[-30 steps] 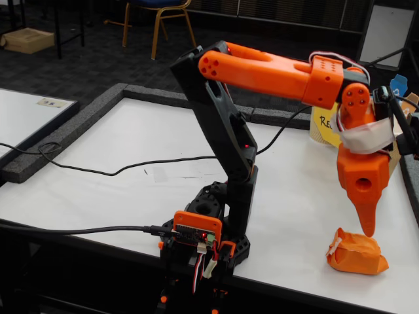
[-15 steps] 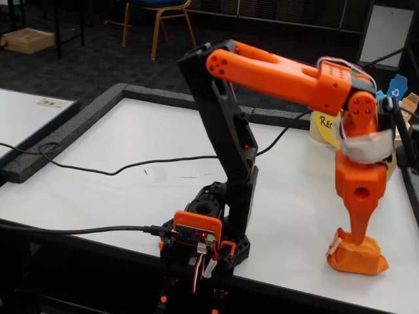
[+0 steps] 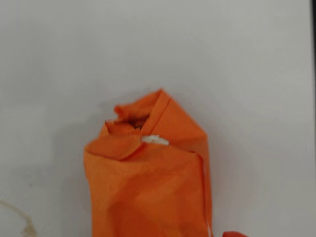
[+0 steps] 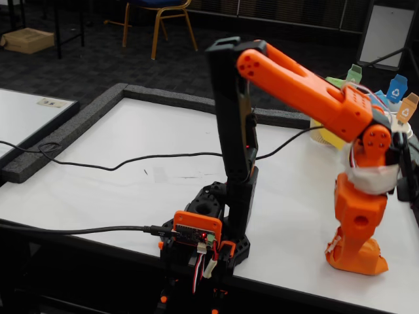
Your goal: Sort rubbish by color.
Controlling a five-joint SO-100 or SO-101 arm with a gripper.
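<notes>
An orange crumpled paper wad (image 4: 370,259) lies near the table's front right corner in the fixed view. My gripper (image 4: 352,251) points straight down and its tip is pressed onto or around the wad's left part, hiding it. The fingertips are not visible there, so how the jaws stand is unclear. In the wrist view the same orange wad (image 3: 148,182) fills the lower middle, with a bit of white tape (image 3: 155,140) on its folded top. Only a sliver of an orange finger (image 3: 234,233) shows at the bottom edge. The green and blue wads are out of view.
Tan cups with coloured recycling tags (image 4: 399,98) and a yellow sign (image 4: 326,134) stand at the back right behind the arm. A black cable (image 4: 131,160) crosses the white table. The arm's base (image 4: 203,235) sits at the front edge, close to the wad.
The arm has stretched forward and lowered: the gripper went from hovering just above the orange wad to being pushed down onto it. The wad has stayed in place.
</notes>
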